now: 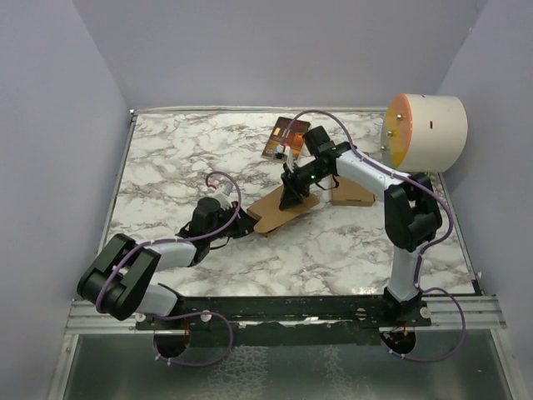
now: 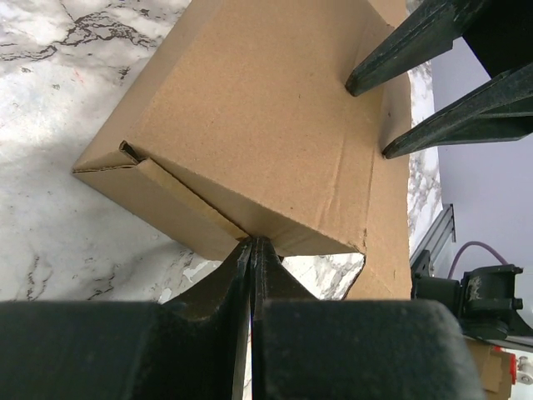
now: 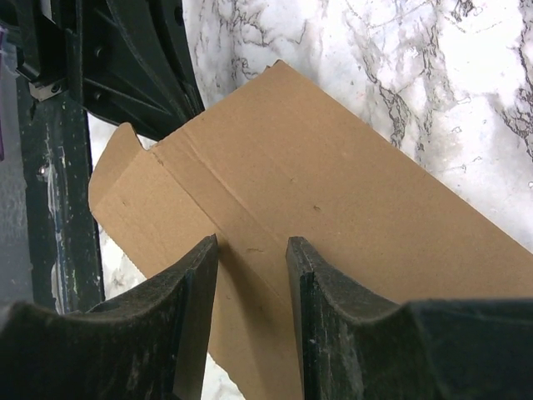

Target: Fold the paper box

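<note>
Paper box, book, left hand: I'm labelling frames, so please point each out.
paper box (image 2: 266, 125), left wrist view, on its broad flat panel.
book (image 1: 286, 138), top view, middle of its cover.
left hand (image 2: 252, 243), left wrist view, where its closed fingertips meet.

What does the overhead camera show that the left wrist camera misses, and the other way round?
Only overhead: a picture-cover book, a big cream drum and a second carton. Only left wrist: the left gripper closed at the near edge of the paper box, apparently pinching it, beside a folded-in flap. Both: the box, the marble table, and the right gripper open, its tips on the cardboard.
</note>
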`<control>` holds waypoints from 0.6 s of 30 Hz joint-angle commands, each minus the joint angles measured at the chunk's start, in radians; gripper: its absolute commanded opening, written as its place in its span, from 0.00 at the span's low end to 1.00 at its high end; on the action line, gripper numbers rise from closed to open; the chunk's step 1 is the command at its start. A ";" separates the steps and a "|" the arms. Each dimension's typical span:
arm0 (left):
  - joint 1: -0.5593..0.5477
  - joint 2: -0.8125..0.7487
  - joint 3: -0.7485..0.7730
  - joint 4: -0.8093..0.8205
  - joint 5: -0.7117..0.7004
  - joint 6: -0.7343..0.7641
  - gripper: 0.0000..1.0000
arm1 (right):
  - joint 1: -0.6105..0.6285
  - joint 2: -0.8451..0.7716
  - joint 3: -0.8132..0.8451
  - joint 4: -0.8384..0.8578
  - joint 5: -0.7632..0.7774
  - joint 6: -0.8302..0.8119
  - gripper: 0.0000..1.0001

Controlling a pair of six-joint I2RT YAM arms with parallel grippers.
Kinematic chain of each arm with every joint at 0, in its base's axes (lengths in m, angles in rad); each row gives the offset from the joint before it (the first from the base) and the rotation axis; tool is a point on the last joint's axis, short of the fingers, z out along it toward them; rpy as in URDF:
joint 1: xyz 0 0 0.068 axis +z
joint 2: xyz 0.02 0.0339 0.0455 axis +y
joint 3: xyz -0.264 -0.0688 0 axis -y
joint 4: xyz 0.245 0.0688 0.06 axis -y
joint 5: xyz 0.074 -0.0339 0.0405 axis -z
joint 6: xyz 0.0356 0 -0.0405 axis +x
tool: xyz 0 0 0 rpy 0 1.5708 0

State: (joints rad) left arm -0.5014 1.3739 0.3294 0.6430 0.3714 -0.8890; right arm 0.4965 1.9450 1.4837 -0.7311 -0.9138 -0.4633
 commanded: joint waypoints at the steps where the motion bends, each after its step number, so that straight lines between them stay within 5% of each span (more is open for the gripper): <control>1: -0.005 0.008 -0.001 0.051 0.006 -0.005 0.04 | 0.014 0.013 -0.021 0.005 0.042 0.004 0.39; 10: -0.006 0.008 -0.001 0.128 0.031 -0.079 0.01 | 0.017 0.023 0.012 -0.022 0.004 -0.003 0.39; 18: -0.004 -0.052 -0.003 -0.014 0.011 -0.004 0.03 | 0.017 0.020 -0.004 -0.011 0.021 0.000 0.40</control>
State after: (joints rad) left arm -0.5014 1.3743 0.3294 0.7055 0.3775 -0.9474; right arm 0.5060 1.9526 1.4818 -0.7410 -0.9096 -0.4641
